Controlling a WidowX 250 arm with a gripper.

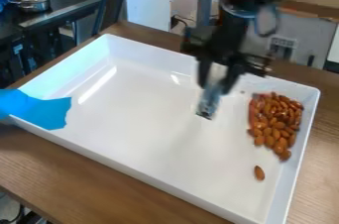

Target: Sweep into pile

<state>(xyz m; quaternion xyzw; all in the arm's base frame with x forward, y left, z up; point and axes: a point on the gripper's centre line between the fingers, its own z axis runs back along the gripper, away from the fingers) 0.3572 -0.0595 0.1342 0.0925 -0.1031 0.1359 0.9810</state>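
The black two-finger claw [214, 88] hangs over the white rectangular tray [159, 178], grasping a small blue-grey tool [209, 101]. Brown almonds [275, 119] lie heaped along the tray's right side, one almond [259, 173] apart. Bright blue material [43, 110] overlaps the left corner; brown wooden counter [86, 183] beneath.

Bright, with streaks of glare
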